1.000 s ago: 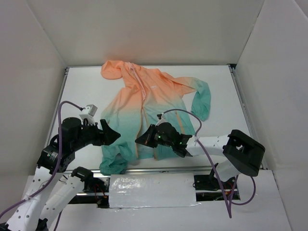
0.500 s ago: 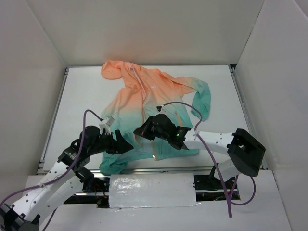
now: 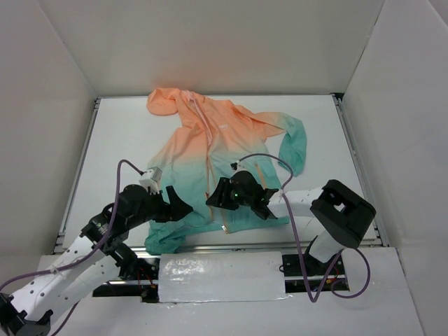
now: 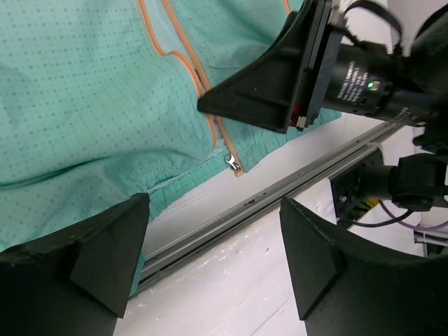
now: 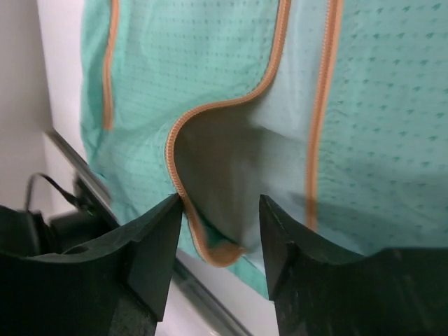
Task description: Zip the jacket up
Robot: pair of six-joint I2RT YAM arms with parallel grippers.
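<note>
The right hand (image 5: 219,210) is open. Its two dark fingers (image 5: 150,245) are spread over the near hem of the jacket (image 3: 217,150) and nothing is pinched between them. Below the gap, the teal front panels lie parted and show the paler inner cloth. One orange zipper (image 5: 210,112) edge bends in a curve that ends just beside the left finger, while the other edge runs straight on the right. Whether either finger touches the cloth cannot be told.

In the top view, this hand (image 3: 212,197) hovers over the teal lower front, just right of the zipper line.

The left hand (image 4: 213,210) is also open, with its fingers wide apart and nothing held. It points across the near left corner of the jacket towards the right hand, and the two are near each other but apart. Between them, at the bottom of the orange edge, a small metal zipper pull (image 4: 233,164) lies right at the hem, close to the metal rail (image 4: 280,190) along the near edge.

The jacket lies spread flat on the white surface (image 3: 119,140). Its peach hood is at the far left, its teal hem is near, and one sleeve reaches out to the right.
</note>
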